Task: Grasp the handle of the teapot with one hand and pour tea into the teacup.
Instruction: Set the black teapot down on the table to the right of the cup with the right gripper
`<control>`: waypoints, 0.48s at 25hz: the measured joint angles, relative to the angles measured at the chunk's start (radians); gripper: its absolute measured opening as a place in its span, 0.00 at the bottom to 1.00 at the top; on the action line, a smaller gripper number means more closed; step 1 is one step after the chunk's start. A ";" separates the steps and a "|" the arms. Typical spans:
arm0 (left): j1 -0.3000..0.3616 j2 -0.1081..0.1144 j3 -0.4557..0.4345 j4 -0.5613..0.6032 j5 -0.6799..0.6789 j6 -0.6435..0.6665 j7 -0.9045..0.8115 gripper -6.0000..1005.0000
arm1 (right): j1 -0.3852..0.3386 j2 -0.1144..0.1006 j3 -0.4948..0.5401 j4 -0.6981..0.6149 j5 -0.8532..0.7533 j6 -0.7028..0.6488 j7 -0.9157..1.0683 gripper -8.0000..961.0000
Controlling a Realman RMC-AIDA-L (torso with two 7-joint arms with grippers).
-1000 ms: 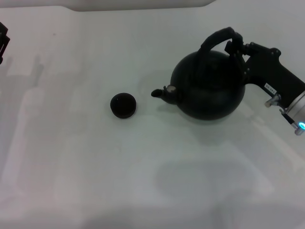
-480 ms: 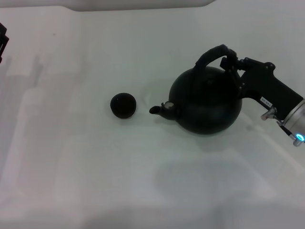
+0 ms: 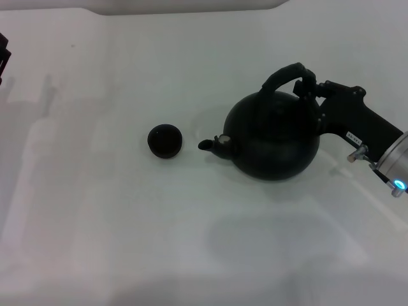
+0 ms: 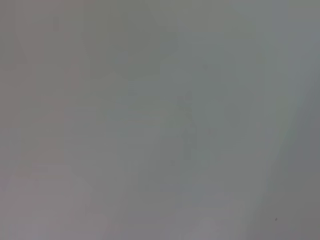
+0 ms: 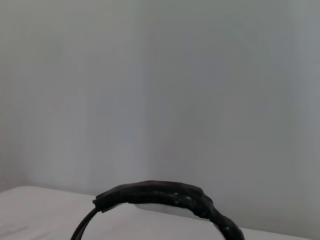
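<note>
The handle [image 3: 285,78] of the teapot [image 3: 274,134] is pinched by the right end effector [image 3: 310,86]. The spout is pointed at the teacup [image 3: 165,141], which is set just beside it on the surface [image 3: 127,229].

There was one teapot [image 3: 274,137] with one handle [image 3: 284,78], one teacup [image 3: 165,141], and one desk [image 3: 191,242].

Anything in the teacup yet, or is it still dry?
From the head view, the teacup shows only a dark interior; whether it holds tea cannot be told. The teapot spout sits beside it, apart, not over it. The right gripper grips the handle.
</note>
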 joint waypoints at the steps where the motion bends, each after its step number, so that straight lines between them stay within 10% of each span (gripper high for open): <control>1: 0.000 0.000 0.000 0.000 0.000 0.000 0.000 0.80 | 0.000 0.000 0.000 0.000 0.000 0.000 0.003 0.14; 10: 0.003 0.000 -0.006 0.000 0.000 0.000 0.000 0.80 | 0.001 0.000 0.000 -0.006 0.000 0.005 0.069 0.15; 12: 0.003 0.000 -0.006 0.000 0.000 0.000 0.000 0.80 | 0.000 0.000 0.000 -0.004 0.001 0.005 0.079 0.31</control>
